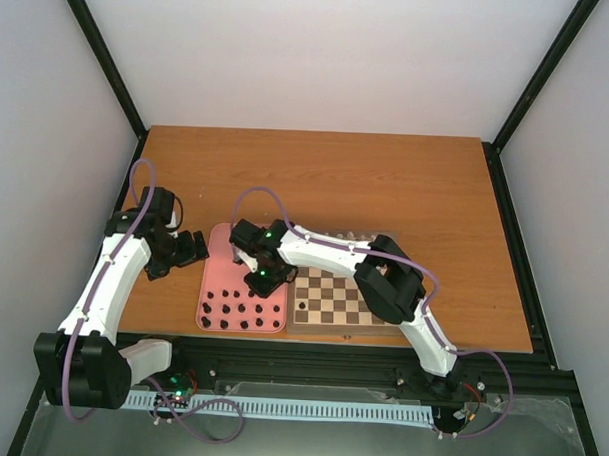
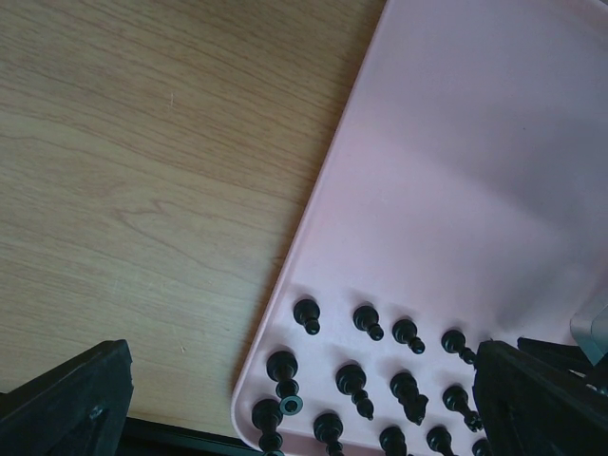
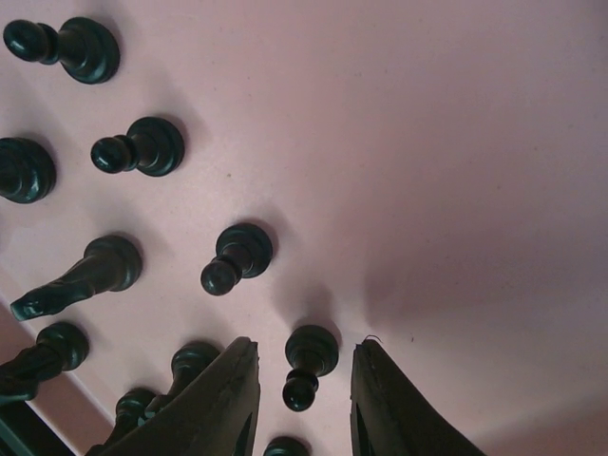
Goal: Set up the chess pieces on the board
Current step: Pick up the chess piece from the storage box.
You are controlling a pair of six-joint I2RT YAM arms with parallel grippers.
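Observation:
Several black chess pieces [image 1: 236, 314] stand in the near part of a pink tray [image 1: 219, 255]. The board [image 1: 334, 301] lies just right of the tray, with one dark piece [image 1: 302, 306] on its left side. My right gripper [image 1: 266, 279] hangs low over the tray. In the right wrist view it [image 3: 307, 347] is open, its fingers [image 3: 223, 399] on either side of a black pawn [image 3: 309, 366] with a gap each way. My left gripper [image 1: 189, 249] sits at the tray's left edge, and in the left wrist view it [image 2: 302, 351] is open above the table beside the tray.
Other black pieces [image 3: 138, 150] stand close to the left of the straddled pawn, one right behind the left finger. The tray's left rim [image 2: 313, 218] borders the wooden table [image 2: 142, 171]. Pale shapes [image 1: 349, 236] line the board's far edge under my right arm.

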